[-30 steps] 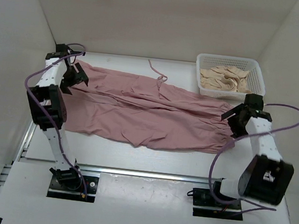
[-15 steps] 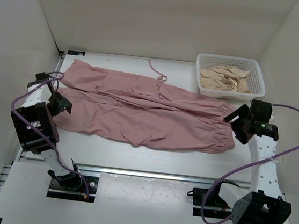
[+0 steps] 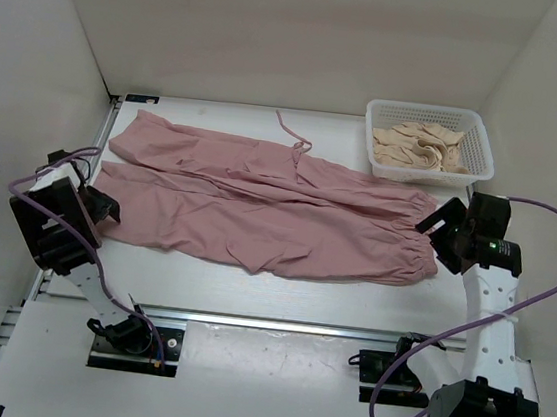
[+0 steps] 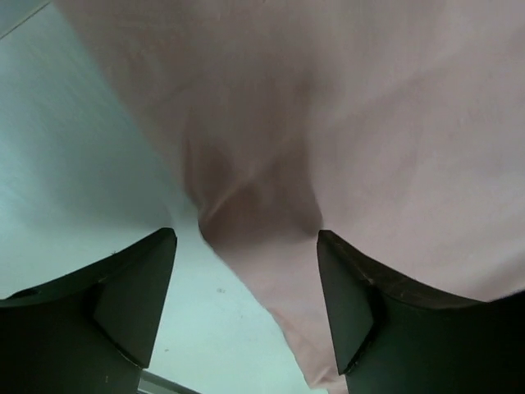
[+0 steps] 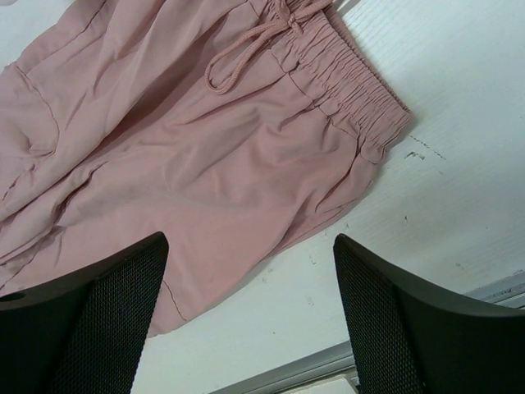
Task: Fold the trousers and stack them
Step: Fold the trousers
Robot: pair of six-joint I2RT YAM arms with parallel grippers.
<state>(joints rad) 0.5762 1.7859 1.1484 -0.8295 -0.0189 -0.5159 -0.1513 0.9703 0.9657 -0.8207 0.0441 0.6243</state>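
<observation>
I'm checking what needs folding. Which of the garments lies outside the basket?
The dusty-pink trousers, spread out flat on the table. The beige garments are heaped inside the white basket at the far right.

White table [image 3: 249, 291] with trousers [image 3: 259, 206], basket [image 3: 426, 110]
</observation>
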